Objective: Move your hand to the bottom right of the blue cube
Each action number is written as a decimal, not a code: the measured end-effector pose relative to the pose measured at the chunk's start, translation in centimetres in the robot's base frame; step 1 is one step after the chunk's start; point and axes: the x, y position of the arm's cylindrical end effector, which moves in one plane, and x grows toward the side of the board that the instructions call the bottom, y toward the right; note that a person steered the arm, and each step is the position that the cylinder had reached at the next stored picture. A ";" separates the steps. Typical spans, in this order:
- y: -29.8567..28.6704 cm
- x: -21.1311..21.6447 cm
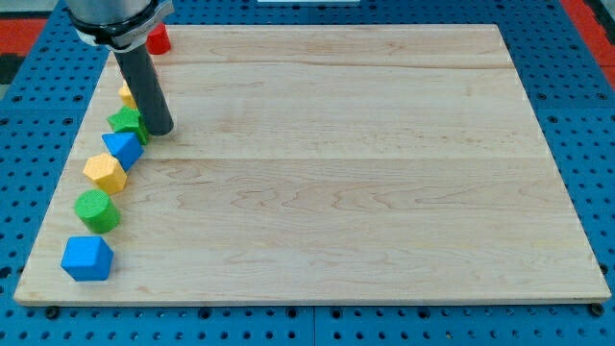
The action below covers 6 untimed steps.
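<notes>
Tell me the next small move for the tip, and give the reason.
Probably slide my tip toward the view's bottom, keeping to the right of the column of blocks. It now sits near the top of that column, beside the green block and blue triangular block, while the blue cube lies far below at the board's bottom-left corner.

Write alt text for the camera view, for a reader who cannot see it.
My tip rests by the green block near the board's upper left. Blocks line the left edge: red, yellow, green, blue triangular, yellow hexagonal, green cylinder, blue cube at the bottom.
</notes>
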 end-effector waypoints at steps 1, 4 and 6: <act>5.3 3.2; 9.3 21.9; 5.4 22.0</act>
